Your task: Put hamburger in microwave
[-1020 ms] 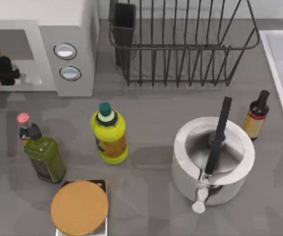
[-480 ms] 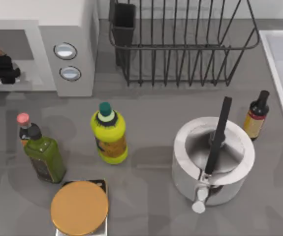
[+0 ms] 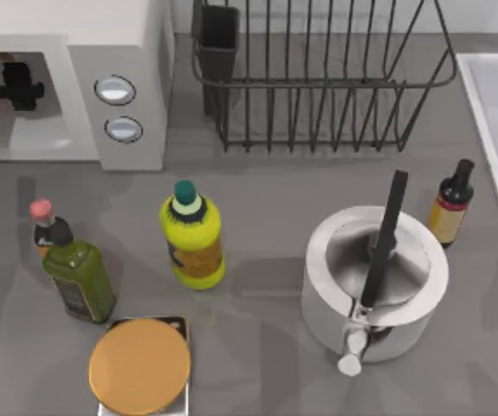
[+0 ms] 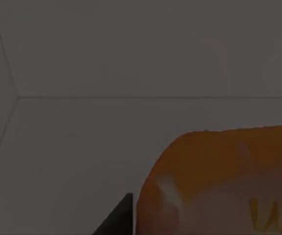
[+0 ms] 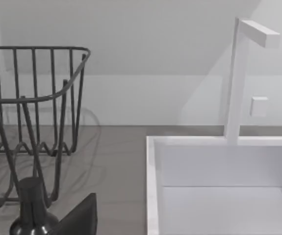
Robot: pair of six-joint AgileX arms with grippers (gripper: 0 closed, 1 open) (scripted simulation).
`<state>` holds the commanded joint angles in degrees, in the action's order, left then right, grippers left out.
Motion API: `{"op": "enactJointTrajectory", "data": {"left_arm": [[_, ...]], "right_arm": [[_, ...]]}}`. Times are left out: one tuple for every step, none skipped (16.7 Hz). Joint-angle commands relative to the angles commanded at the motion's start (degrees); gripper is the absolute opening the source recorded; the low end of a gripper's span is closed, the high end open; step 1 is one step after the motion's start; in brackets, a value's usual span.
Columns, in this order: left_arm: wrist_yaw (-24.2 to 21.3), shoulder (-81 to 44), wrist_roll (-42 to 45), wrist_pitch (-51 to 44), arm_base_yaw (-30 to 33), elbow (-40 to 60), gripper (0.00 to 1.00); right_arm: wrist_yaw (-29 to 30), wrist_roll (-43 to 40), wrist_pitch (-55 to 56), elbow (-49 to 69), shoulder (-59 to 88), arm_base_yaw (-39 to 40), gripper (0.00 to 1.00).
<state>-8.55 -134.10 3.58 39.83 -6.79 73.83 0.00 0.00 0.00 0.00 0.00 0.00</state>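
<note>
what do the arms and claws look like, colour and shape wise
The left claw, seen from above inside the microwave, is matte black and blocky. One dark, flat, angular finger shows on the left wrist view, another on the right wrist view. No cables or markings visible.

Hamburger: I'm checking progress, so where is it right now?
The hamburger is inside the microwave cavity at the table's far left, close before the left wrist camera at the left gripper.

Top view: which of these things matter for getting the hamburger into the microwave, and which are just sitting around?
For the job:
- hamburger, held by the left tool
- microwave, left tool inside its cavity

Lying about:
- wire rack
- yellow bottle
- green bottle
- orange disc
- pot
- small dark bottle
- sink
</note>
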Motion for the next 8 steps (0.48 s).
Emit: {"op": "enactJointTrajectory", "data": {"left_arm": [[0.11, -1.17, -0.07, -0.94, 0.16, 2.41, 0.0], [0.23, -2.35, -0.13, -1.86, 0.31, 4.54, 0.0], [0.34, -3.57, -0.2, -2.84, 0.47, 6.44, 0.0], [0.45, -4.69, -0.26, -3.8, 0.63, 8.57, 0.0], [0.56, -5.72, -0.33, -4.53, 0.78, 11.24, 0.0], [0.68, -6.96, -0.39, -5.42, 0.94, 14.35, 0.0], [0.79, -8.42, -0.45, -6.66, 1.09, 17.5, 0.0], [0.9, -9.93, -0.52, -8.05, 1.24, 20.21, 0.0]], "right_arm": [[0.0, 0.0, 0.0, 0.0, 0.0, 0.0, 1.0], [0.0, 0.0, 0.0, 0.0, 0.0, 0.0, 1.0], [0.0, 0.0, 0.0, 0.0, 0.0, 0.0, 1.0], [0.0, 0.0, 0.0, 0.0, 0.0, 0.0, 1.0], [0.0, 0.0, 0.0, 0.0, 0.0, 0.0, 1.0], [0.0, 0.0, 0.0, 0.0, 0.0, 0.0, 1.0], [0.0, 0.0, 0.0, 0.0, 0.0, 0.0, 1.0], [0.0, 0.0, 0.0, 0.0, 0.0, 0.0, 1.0]]}}
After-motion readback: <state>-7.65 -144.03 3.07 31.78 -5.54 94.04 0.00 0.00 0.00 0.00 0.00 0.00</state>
